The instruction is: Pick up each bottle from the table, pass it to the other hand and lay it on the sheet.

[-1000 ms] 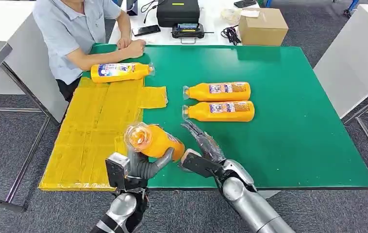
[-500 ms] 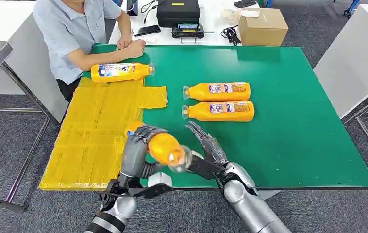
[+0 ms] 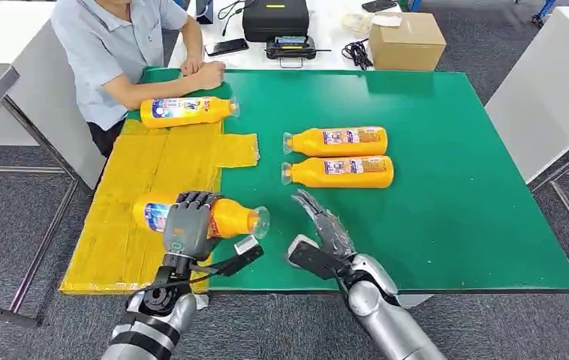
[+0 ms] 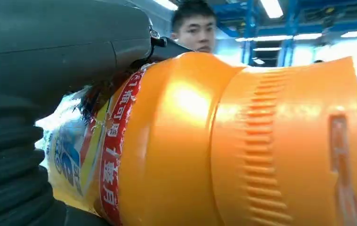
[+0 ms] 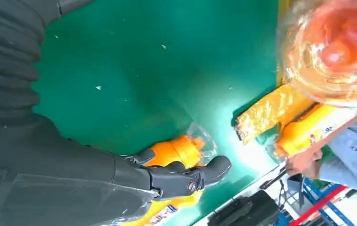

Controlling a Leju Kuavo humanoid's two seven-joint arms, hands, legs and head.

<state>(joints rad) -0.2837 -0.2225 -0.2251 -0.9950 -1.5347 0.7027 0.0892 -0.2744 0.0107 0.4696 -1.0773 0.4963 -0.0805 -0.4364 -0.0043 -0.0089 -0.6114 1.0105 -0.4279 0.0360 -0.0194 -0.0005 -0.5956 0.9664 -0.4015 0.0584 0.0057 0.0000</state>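
Note:
My left hand (image 3: 186, 229) grips an orange bottle (image 3: 233, 217) around its middle. The bottle lies sideways over the near right part of the yellow sheet (image 3: 143, 180), its clear-wrapped cap pointing right. Up close it fills the left wrist view as the bottle (image 4: 223, 141). My right hand (image 3: 325, 234) hangs open over the green table, fingers spread, a short way right of the cap. Two more orange bottles (image 3: 338, 141) (image 3: 339, 172) lie side by side mid-table. Another bottle (image 3: 186, 111) lies at the sheet's far edge. In the right wrist view my right hand's fingers (image 5: 176, 180) are apart, holding nothing.
A person (image 3: 120, 45) sits at the far left corner with hands resting on the table near the far bottle. A cardboard box (image 3: 405, 41), a black case (image 3: 275, 19) and cables stand beyond the green table (image 3: 454, 210). The table's near edge runs just ahead of my arms.
My left hand has turned and carried the bottle leftward from beside the right hand to over the sheet, now lying sideways. The right hand stays open, almost in place.

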